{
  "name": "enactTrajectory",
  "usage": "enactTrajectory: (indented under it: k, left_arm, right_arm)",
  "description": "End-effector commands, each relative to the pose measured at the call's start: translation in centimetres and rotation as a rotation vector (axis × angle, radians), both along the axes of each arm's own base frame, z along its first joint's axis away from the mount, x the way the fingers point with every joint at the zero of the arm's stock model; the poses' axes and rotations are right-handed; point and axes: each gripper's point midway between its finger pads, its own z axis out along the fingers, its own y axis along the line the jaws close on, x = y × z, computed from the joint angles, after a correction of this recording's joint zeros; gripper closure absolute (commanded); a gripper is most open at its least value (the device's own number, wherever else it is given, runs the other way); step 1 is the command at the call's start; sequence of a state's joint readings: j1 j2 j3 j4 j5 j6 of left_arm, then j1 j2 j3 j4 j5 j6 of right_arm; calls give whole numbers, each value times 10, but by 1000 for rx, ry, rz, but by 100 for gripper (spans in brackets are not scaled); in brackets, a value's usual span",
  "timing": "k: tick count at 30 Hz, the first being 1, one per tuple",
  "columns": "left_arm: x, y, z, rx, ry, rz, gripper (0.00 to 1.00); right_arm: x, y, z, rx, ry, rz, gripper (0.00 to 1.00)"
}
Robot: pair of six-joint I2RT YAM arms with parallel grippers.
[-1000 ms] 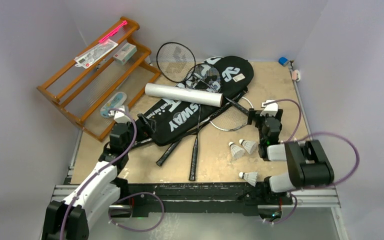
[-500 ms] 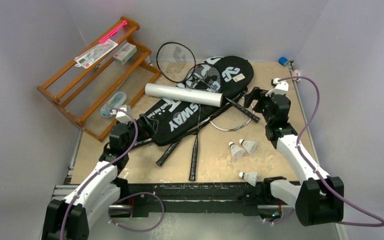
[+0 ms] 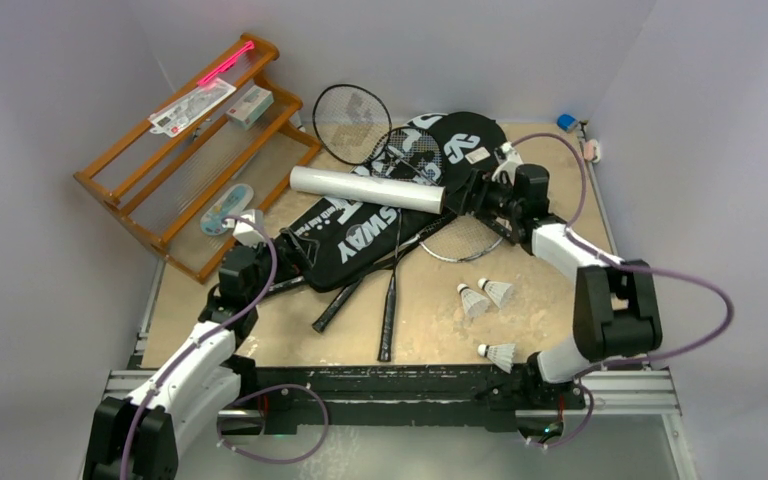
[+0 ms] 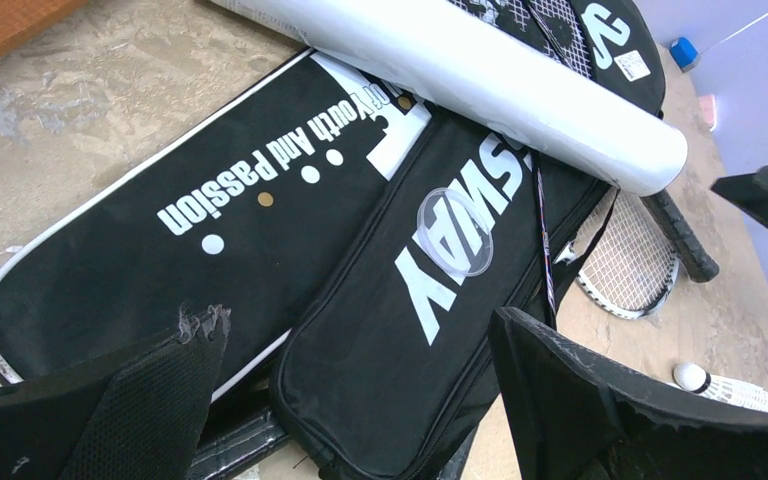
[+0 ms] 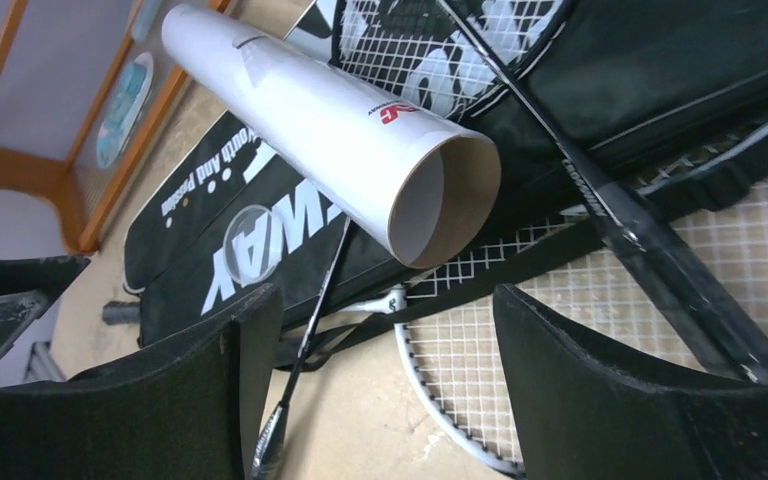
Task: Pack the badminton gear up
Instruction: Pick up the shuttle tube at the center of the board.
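1. Farthest left of the long white tube [image 3: 368, 189], our left gripper [image 4: 355, 325] hangs with its jaws wide apart and empty. It faces the narrow end of the black covers [image 3: 360, 240], and the tube lies well beyond it, across the covers.
2. Next comes the tube itself. It rests on top of the covers, and its long axis runs from upper left to lower right in the overhead view. Its left end points toward the wooden rack [image 3: 120, 150] and its open mouth is at the right end.
3. Just off that right end sits our right gripper [image 5: 382, 300], with its jaws apart and nothing between them. In the wrist view the mouth faces us just ahead of the fingertips, so we look almost along the tube's axis, not across it.
4. We judge the right arm to be much the nearer one for the tube. Any grasp from here would take the rim or the end of the wall. A black racket handle [image 5: 680, 290] lies just right of the mouth and could snag the right finger.
5. Right of the tube and nearer our bases, three shuttlecocks [image 3: 473, 300] lie loose on the table [image 3: 430, 325], well apart from the mouth.
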State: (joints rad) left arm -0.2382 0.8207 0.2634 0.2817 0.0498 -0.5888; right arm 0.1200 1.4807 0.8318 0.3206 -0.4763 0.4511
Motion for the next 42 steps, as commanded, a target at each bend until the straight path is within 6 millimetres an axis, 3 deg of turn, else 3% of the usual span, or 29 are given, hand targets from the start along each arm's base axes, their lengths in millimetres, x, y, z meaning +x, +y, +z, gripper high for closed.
enactTrajectory:
  k: [1, 7, 11, 17, 20, 24, 29, 37, 42]
  left_arm:
    - [2, -6, 7, -2, -43, -33, 0]
    - [3, -9, 5, -6, -38, -46, 0]
    - [3, -9, 5, -6, -37, -48, 0]
    - [2, -10, 7, -11, -42, -54, 0]
    - [2, -11, 8, -15, -45, -60, 0]
    - [1, -12, 9, -21, -47, -63, 0]
    - [0, -16, 15, -146, -28, -29, 0]
    - [-9, -21, 12, -656, 290, 216, 0]
    - [0, -34, 9, -750, 452, 258, 0]
  right_arm:
    - [19, 31, 24, 105, -54, 119, 24]
    - [44, 61, 9, 54, -38, 114, 30]
    - [49, 75, 6, 86, -10, 131, 49]
    - [18, 84, 35, 122, -86, 159, 88]
    - [-3, 88, 56, 156, -135, 196, 100]
    - [-38, 91, 79, 199, -187, 255, 100]
    - [-77, 90, 75, 121, -228, 249, 100]
    - [-124, 84, 69, 68, -288, 275, 100]
    - [-148, 86, 72, 86, -320, 322, 100]
